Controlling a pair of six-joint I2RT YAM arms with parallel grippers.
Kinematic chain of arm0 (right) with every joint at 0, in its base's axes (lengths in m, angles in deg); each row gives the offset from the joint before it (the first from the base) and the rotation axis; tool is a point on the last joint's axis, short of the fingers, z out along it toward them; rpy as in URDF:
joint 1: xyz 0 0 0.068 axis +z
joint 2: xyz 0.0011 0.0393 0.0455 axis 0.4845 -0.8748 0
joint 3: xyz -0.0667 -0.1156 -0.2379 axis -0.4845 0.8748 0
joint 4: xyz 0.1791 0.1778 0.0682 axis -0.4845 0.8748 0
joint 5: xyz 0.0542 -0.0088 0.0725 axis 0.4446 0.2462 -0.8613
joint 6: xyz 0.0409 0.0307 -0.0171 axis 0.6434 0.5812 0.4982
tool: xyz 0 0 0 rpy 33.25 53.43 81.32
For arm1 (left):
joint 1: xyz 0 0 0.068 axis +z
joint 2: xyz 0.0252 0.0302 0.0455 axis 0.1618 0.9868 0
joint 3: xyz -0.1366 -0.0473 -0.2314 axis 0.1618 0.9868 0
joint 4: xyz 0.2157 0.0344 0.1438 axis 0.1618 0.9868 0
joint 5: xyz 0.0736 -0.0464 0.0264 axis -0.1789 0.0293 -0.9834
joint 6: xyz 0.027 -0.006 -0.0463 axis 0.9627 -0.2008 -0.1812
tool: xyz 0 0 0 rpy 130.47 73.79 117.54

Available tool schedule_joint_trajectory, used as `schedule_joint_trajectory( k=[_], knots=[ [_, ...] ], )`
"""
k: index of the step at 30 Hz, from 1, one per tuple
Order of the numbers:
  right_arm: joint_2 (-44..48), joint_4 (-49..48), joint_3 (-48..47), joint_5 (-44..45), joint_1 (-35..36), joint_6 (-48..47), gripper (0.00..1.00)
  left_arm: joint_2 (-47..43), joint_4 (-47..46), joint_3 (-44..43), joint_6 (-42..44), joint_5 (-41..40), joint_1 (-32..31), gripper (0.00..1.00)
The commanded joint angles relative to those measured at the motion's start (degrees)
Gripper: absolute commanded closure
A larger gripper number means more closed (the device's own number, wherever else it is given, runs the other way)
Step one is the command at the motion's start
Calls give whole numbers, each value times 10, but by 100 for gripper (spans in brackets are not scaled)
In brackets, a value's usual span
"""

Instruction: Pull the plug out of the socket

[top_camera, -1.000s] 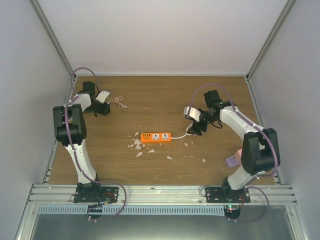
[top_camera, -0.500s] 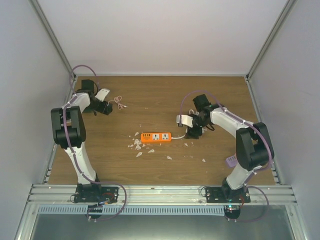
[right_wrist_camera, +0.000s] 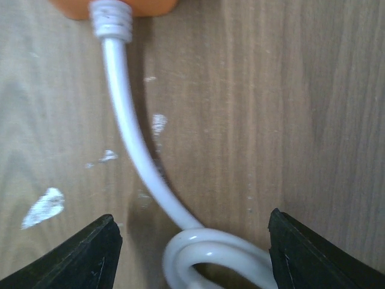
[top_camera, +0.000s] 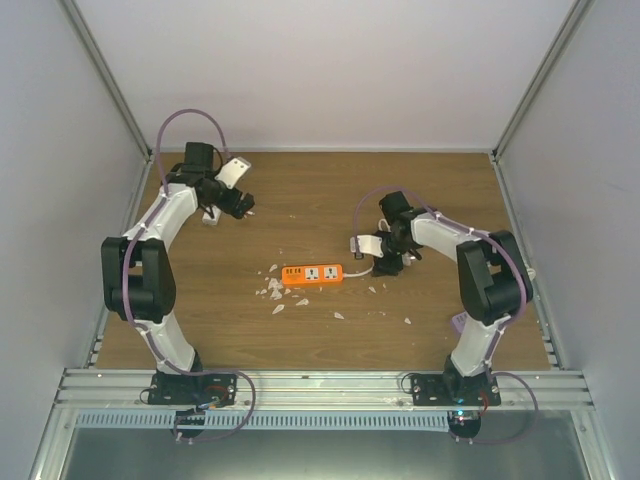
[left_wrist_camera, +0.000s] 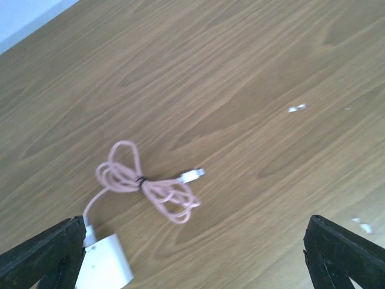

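Observation:
The orange socket strip lies mid-table, and no plug shows in its outlets in the top view. The white plug with its coiled pink cord rests on the wood at the back left, apart from the strip. My left gripper hovers above it, open wide, touching nothing. Just right of the strip, my right gripper hangs low over the strip's white cable. It is open, and a loop of that cable lies between the fingers without contact. The strip's orange end shows at the top edge.
White flecks of debris are scattered around the strip. A small purple object lies near the right arm's lower link. Enclosure walls stand close on the left, right and back sides.
My left gripper has opened, let go of the white plug and lifted away toward the right. The right gripper has moved down onto the strip's cable, its jaws narrowing.

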Motion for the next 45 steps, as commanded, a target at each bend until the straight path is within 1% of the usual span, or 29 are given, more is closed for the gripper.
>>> schedule_joint_trajectory(
  k=[1, 4, 7, 16, 23, 28, 30, 31, 41, 45],
  knots=[
    [-44, -11, -31, 51, -17, -12, 33, -35, -20, 14, -4, 22, -29, 1],
    [-59, -18, -47, 62, -26, -17, 36, -50, -28, 26, -7, 26, -39, 1],
    [-77, -24, -65, 69, -45, -29, 41, -54, -31, 30, -9, 32, -42, 1],
    [-147, -16, -152, 76, -107, -50, 48, -56, -28, 23, -9, 38, -45, 1],
    [-214, -9, -225, 86, -156, -34, 49, -57, -29, 32, -3, 26, -45, 1],
    [-253, 19, -283, 83, -188, -15, 50, -61, -29, 36, -5, 27, -45, 1],
    [-260, 26, -296, 83, -193, -13, 50, -61, -26, 36, -6, 30, -45, 1],
    [-264, 26, -299, 87, -212, -14, 50, -61, -25, 36, -8, 32, -45, 1],
    [-286, 27, -335, 110, -280, -20, 50, -63, -21, 38, -9, 35, -45, 1],
    [-289, 24, -360, 104, -298, -13, 47, -67, -22, 38, -12, 33, -45, 1]
  ],
)
